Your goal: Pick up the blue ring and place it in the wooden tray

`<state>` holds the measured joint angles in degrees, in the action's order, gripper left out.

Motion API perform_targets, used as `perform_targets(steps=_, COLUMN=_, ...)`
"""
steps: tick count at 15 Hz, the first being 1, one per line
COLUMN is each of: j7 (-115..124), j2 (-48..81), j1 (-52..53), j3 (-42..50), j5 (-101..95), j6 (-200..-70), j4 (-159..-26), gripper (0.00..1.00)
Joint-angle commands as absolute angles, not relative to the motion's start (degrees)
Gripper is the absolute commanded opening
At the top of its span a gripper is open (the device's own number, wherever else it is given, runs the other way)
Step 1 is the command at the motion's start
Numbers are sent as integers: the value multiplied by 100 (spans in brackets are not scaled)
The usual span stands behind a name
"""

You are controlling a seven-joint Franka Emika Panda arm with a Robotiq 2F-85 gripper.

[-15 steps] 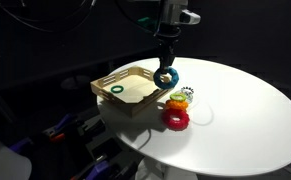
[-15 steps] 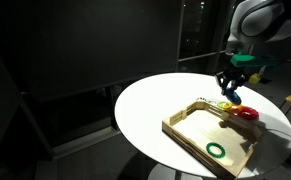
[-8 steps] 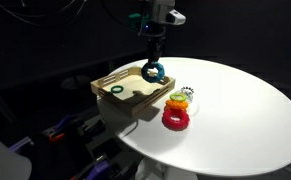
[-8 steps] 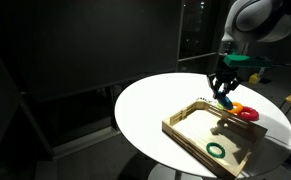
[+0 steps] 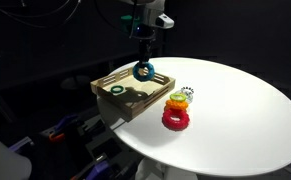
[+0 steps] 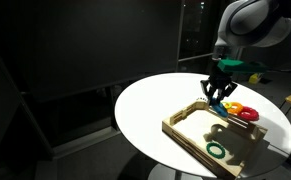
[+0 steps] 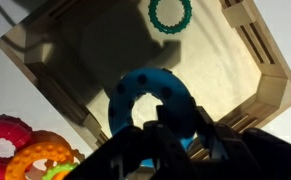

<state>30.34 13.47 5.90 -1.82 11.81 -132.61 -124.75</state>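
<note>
The robot's black pincer point(image 5: 143, 63) hangs down from the arm over a shallow light-wood tray with low slatted sides point(image 5: 104, 90). Its two fingers are squeezed onto a chunky bright blue plastic ring point(image 5: 143, 72). The fingers pinch one side of the ring, and the rest of it hangs below them.

The blue ring is up in the air, over the inside of the tray, and it does not touch the wood. In the wrist view the blue ring point(image 7: 148, 96) sits right in front of the dark fingers, with the tray floor far below it. A dark shadow lies on that floor.

A thin dark green ring point(image 5: 117, 90) lies flat in the tray, near one corner and well apart from the blue ring.

The tray sits on a round white table point(image 5: 247, 112), close to its edge. Beside the tray, out on the table, lies a bigger red ring point(image 5: 175, 119). Just next to the red ring there is a small pile of orange, yellow and green rings point(image 5: 179, 99). The room around the table is dark.
</note>
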Motion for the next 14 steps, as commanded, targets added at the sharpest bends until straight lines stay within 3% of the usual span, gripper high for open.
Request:
perform_targets(steps=1, j7=3300, j2=1434, j1=744, j3=-202, j5=1135, j6=-13497, j4=-12510, gripper=10)
perform_targets(steps=14, j7=4665, j2=2043, j1=1348, j3=58, j5=-1, j6=-14318, j4=-12515, gripper=10)
